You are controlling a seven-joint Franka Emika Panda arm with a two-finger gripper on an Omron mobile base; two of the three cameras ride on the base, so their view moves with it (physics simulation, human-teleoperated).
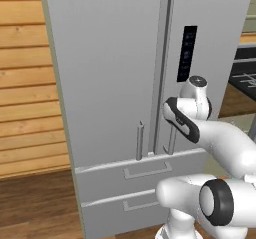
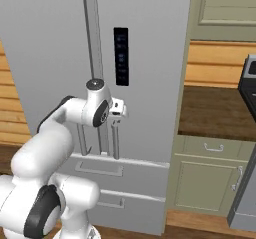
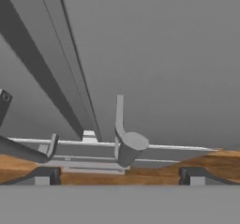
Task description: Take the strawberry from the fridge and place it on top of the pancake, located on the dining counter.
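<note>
Strawberry first, operator: you can't see it anywhere yet, and judging by the task it sits inside the fridge (image 1: 110,73), whose two doors are both shut. So you're on the opening step, with the fetch and the carry to the pancake still ahead. Your gripper (image 2: 119,109) hovers just in front of the fridge, level with the upper end of the right door's bar handle (image 2: 115,140), its fingers (image 3: 43,175) spread wide with nothing between them. From the hand camera that same handle (image 3: 120,124) stands dead ahead between the fingertips, close but not yet touched as far as you can tell. The left door's handle (image 1: 140,141) stands just across the centre seam. Next, I'd say, you need to ease forward until the bar sits between the fingers, close on it, then pull in an arc about the door's outer hinge. As for writing: the dark control panel (image 2: 121,56) on the right door, above the handle, carries faint pale marks, too small to read. No brand or label shows.
</note>
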